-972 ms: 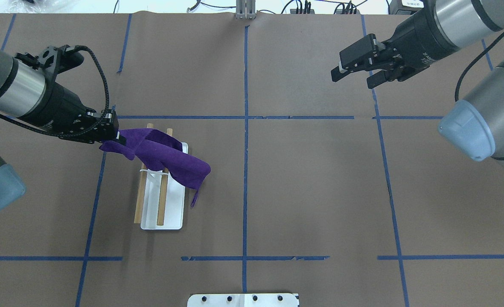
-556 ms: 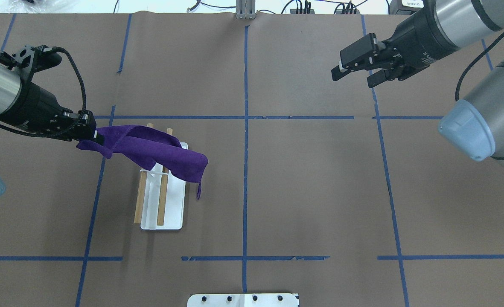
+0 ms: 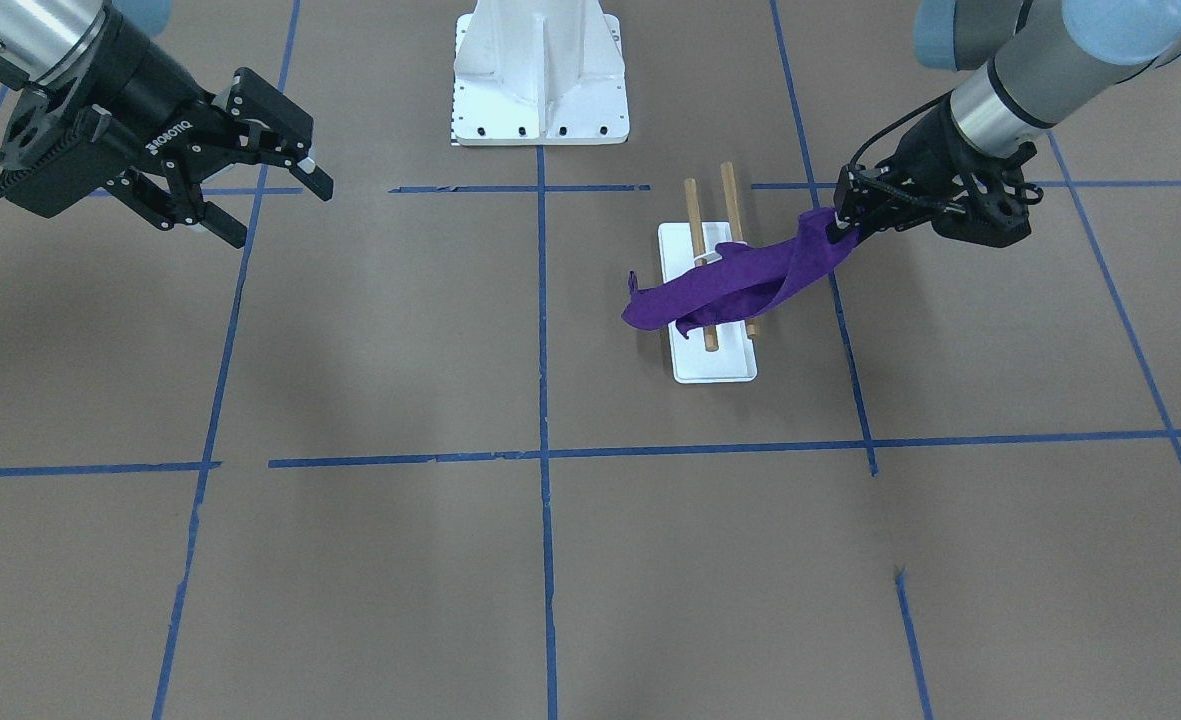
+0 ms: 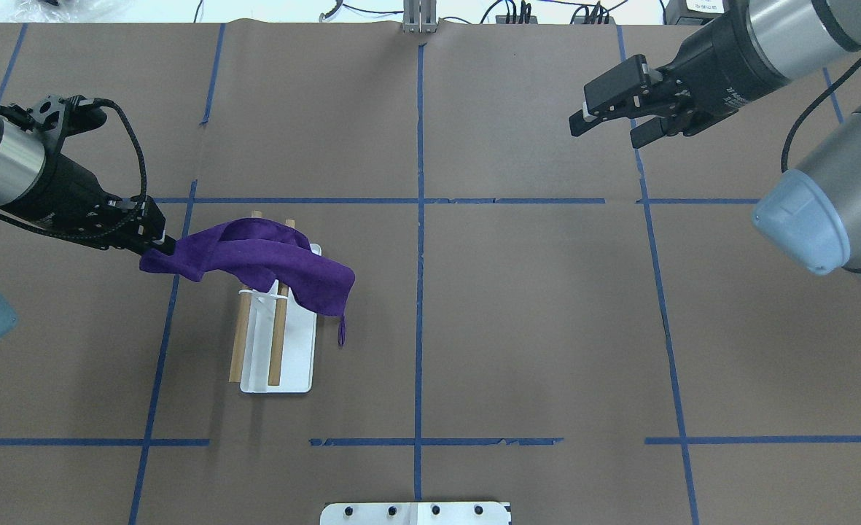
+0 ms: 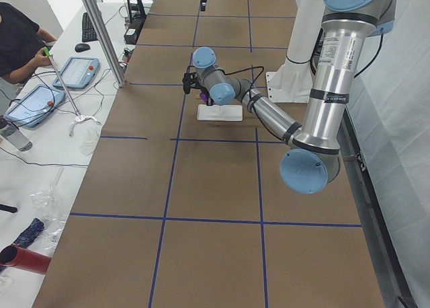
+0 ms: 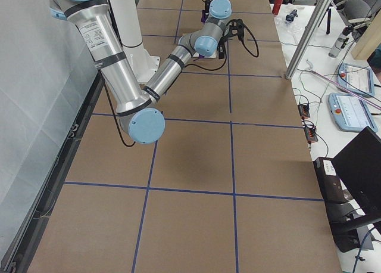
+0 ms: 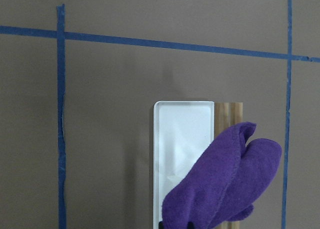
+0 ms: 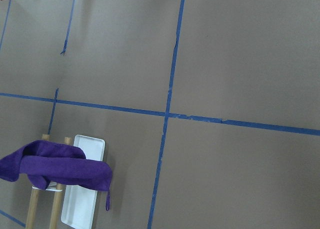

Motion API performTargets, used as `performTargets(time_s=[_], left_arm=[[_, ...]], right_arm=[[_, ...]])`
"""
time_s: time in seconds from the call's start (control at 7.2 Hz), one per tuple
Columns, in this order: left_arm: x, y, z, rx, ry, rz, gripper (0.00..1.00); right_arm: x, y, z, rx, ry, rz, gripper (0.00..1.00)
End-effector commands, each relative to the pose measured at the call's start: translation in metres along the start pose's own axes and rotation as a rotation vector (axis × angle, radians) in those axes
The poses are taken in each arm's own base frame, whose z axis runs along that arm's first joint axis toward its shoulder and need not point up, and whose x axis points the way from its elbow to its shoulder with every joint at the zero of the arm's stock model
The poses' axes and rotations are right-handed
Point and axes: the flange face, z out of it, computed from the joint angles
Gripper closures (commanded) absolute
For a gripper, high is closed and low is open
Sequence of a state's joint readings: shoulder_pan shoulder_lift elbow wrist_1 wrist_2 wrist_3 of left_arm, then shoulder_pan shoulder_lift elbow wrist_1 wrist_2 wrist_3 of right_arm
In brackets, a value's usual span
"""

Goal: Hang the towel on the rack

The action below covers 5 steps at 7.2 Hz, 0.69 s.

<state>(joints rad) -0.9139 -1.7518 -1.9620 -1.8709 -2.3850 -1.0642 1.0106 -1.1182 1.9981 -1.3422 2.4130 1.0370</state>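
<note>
Left gripper (image 4: pixel 159 243): left-centre of the overhead view; jaws just starting to open on one corner of the towel (image 4: pixel 270 259); the wrist view shows purple cloth bunched right at the fingertips

Right gripper (image 4: pixel 609 133): upper right of the overhead view, well apart from everything; jaws spread wide, nothing between them

Towel: stretched from the held corner rightward across the rack (image 4: pixel 295 357); it lies over the upper ends of both dowels (image 4: pixel 277 343), twisted and bunched, not flat; the free end droops past the base plate's right edge, with a small hanging loop (image 4: pixel 341 332) dangling below it

Rack: white base plate (image 3: pixel 715 365) flat on the table (image 4: pixel 517 306), left of centre; lower halves of the dowels bare

Key relation: the dowels run top to bottom in the overhead view; the towel runs left to right across them, on a slight slant down to the right; the held corner sits just left of the left dowel, so the rack lies to the right of the tool; the left arm is plainly the nearer one

Stage, as I judge it: cloth already over the rods, corner not yet let go

Next move calls for: lowering the corner on the left side of the rods and parting the jaws fully; enough cloth should hang on each side to balance

Risk: the bulk looks heavier on the right side, so the towel may slide off that way once freed
</note>
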Motion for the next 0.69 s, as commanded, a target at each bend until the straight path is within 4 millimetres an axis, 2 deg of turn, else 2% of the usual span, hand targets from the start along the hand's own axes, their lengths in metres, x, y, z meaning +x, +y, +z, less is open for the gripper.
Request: performTargets(time_s=[0.0, 0.28, 0.42, 0.56], left_arm=[[-0.010, -0.005, 0.010, -0.003, -0.006, -0.009, 0.00], [-0.013, -0.006, 0.010, -0.005, -0.009, -0.011, 0.00], [-0.012, -0.009, 0.009, 0.001, -0.008, -0.003, 0.00], [-0.025, -0.020, 0.001, 0.022, -0.022, 0.084, 0.00]], right_arm=[[0.000, -0.001, -0.003, 0.005, 0.000, 0.000, 0.00], [0.007, -0.005, -0.011, 0.020, 0.007, 0.014, 0.00], [0.035, -0.011, -0.026, 0.046, 0.041, 0.064, 0.00], [0.069, -0.016, -0.036, 0.068, 0.077, 0.117, 0.00]])
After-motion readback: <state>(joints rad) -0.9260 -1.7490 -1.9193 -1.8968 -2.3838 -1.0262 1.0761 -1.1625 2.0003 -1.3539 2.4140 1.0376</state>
